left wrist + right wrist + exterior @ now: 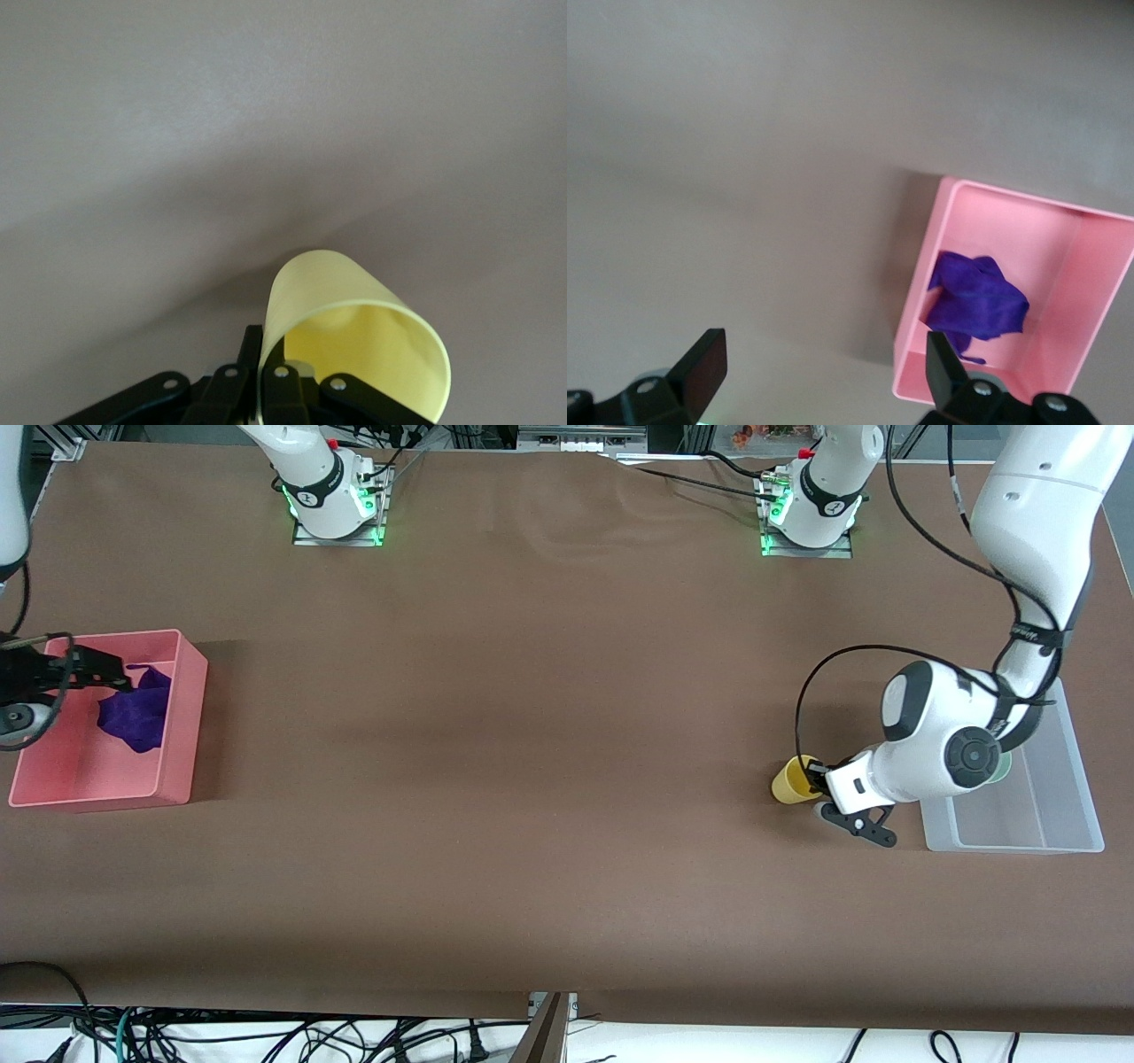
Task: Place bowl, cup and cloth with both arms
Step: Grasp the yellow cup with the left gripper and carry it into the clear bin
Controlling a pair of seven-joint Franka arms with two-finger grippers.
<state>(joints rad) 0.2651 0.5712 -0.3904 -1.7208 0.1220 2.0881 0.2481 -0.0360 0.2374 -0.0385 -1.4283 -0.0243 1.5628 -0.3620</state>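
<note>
cloth (135, 713): in the bin (177, 779) at the frame's left edge, toward its upper end
cup (791, 782): right of centre, on its side, just left of the tub (1045, 837)
bowl (1003, 769): in the tub, mostly hidden by the arm
right gripper (93, 673): over the bin
left gripper (819, 779): at the cup's mouth

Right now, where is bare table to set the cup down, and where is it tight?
Bare table runs between the pink bin and the yellow cup, also nearer the camera. It is tight by the clear bin: left gripper grips the cup there. Right gripper hangs open over the pink bin holding the cloth.
</note>
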